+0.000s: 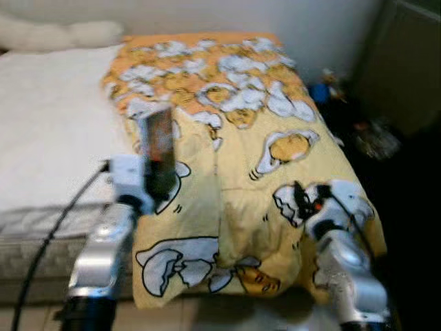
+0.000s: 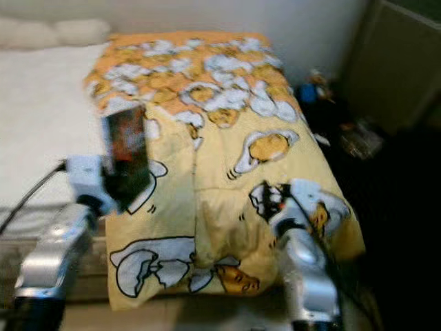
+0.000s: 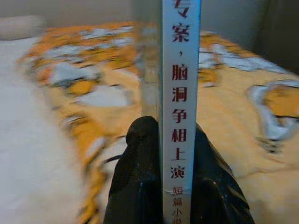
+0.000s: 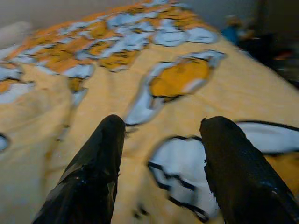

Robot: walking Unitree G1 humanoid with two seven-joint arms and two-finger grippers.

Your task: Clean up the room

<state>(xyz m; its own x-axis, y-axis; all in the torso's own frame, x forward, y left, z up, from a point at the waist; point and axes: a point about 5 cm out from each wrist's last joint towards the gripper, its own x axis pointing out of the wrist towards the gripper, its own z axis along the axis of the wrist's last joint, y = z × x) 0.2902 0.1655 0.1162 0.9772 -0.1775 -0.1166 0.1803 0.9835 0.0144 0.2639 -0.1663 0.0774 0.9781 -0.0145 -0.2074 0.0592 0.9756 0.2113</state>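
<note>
White sheet [image 1: 48, 124] covered bed's left side. Left tool [image 3: 170, 154] was clamped on a book [image 1: 158, 148], held upright w/ spine toward the wrist cam, above the quilt's left edge. Yellow cartoon quilt [image 1: 262, 138] lay over bed's right half. Right tool [image 4: 161, 158] hovered spread apart, empty, over quilt's near right corner. Clutter [image 1: 372, 134] sat on dark floor at far right.

The book [image 3: 181, 93] spine carries red Chinese characters reading 专案,脑洞争相上演, then 短篇小 below.
</note>
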